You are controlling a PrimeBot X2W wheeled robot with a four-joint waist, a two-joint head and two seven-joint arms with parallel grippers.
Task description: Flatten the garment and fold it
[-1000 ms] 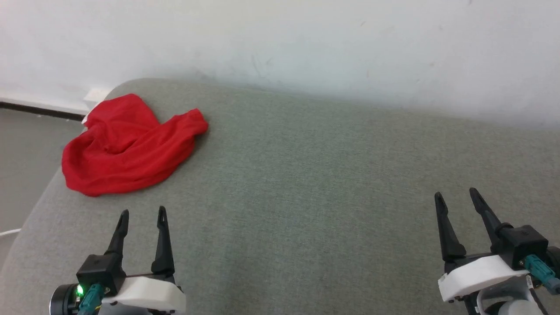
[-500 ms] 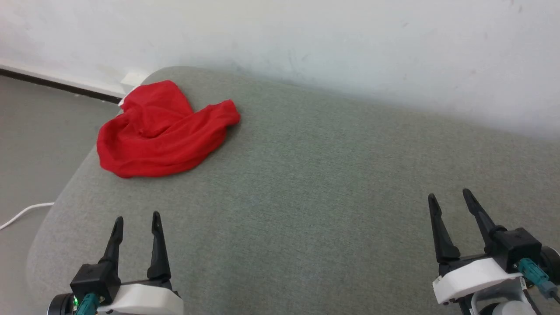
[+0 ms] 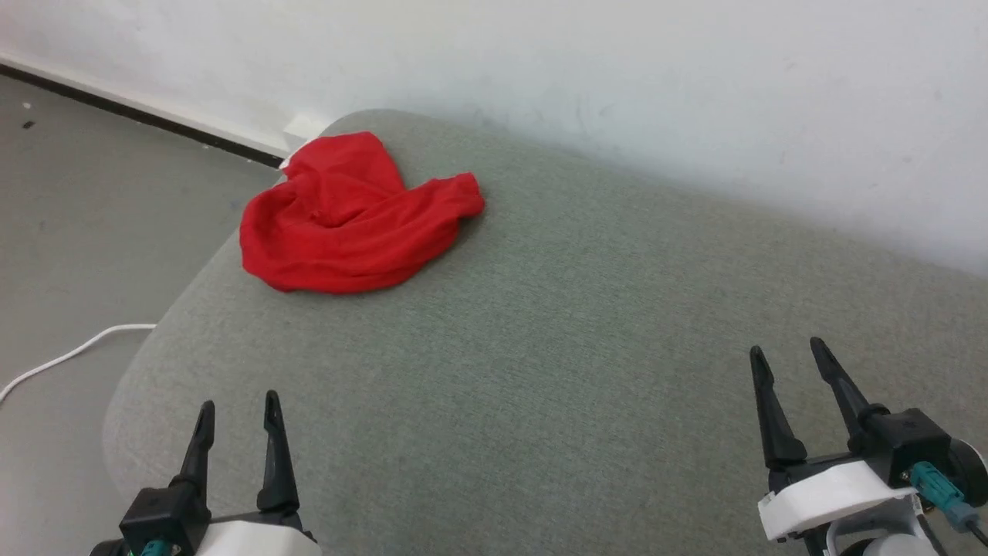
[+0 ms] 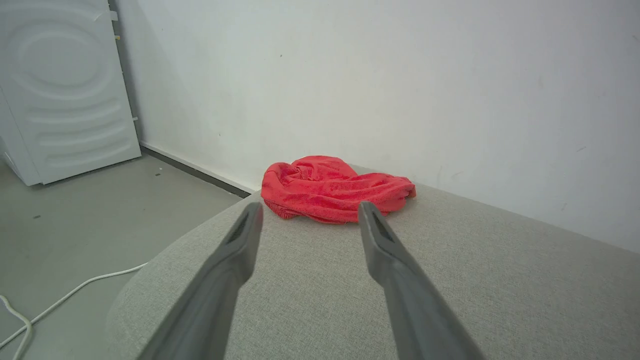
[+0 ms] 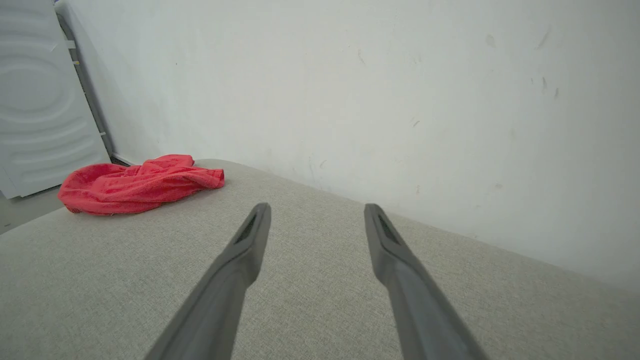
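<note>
At the far left corner of the table [image 3: 540, 347] I see the red shorts [image 3: 347, 220] crumpled; my left end effector [image 3: 238, 398] and right end effector [image 3: 786, 345] hover well short of them, fingers parted.

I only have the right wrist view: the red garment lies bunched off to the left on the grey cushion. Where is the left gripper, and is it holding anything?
Observer: The left gripper is open and empty at the near left corner of the cushion, short of the garment.
Operator: Is it lined up with the cloth?
Observer: Yes. In the left wrist view the garment lies straight ahead, beyond the two fingertips.
Operator: Anything on the floor on that side?
Observer: A white cable trails across the floor to the left of the cushion.
</note>
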